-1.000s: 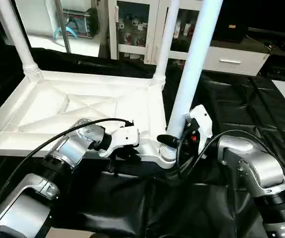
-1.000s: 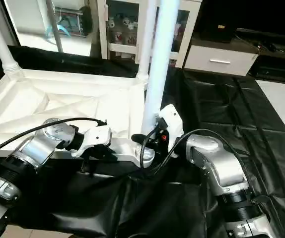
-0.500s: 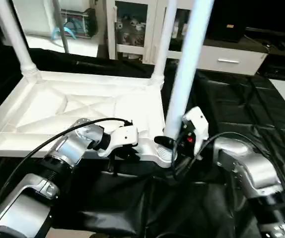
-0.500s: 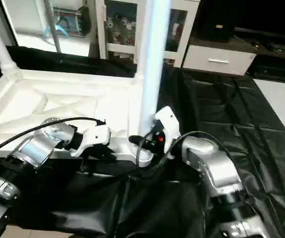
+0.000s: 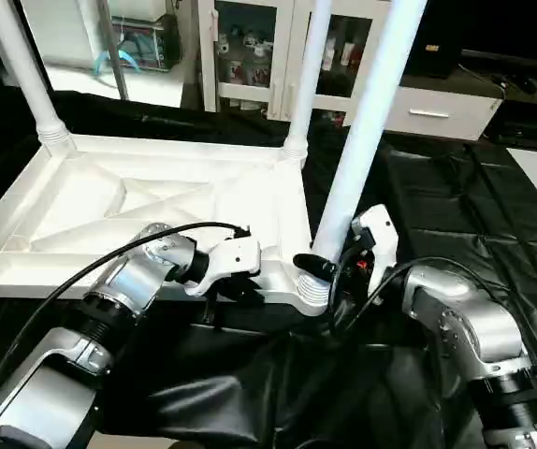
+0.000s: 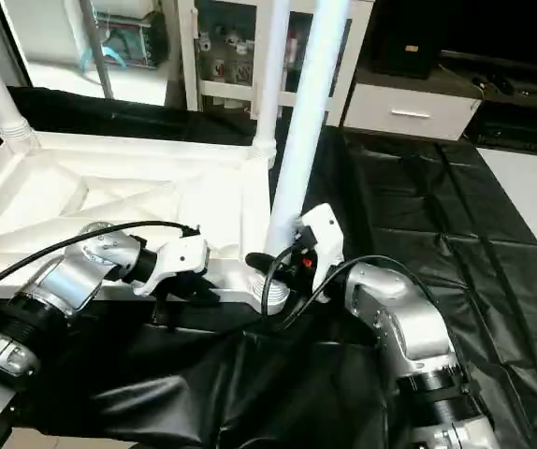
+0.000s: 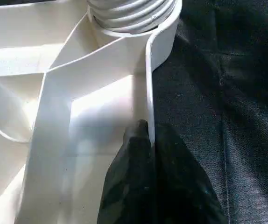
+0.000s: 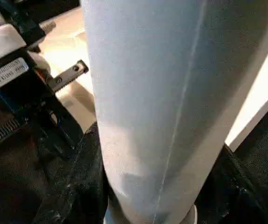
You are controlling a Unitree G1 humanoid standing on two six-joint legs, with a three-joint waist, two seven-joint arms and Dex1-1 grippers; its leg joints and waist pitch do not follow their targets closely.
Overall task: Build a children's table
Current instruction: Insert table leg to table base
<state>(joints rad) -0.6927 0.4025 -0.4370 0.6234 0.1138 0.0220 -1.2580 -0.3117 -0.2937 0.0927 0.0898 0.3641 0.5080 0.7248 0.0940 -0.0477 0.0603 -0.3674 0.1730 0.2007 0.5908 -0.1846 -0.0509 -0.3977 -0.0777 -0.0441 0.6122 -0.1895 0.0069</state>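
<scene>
I pinch the tabletop rim tight with my left gripper while my right gripper hugs the third leg (leaning a bit), so I should stand it straight and push it down into its corner socket.

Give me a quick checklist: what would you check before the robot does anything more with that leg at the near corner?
1. Tabletop lies upside down on the black cloth: ok.
2. Left gripper pinches the tabletop's rim beside the near corner socket, jaws shut on it: ok.
3. Right gripper has its jaws around the near leg, low down by the socket: ok.
4. Near leg stands straight: not ok, it leans to the right.
5. Near leg fully seated in the socket: cannot tell.
6. Two far legs stand in their corners: ok.
</scene>
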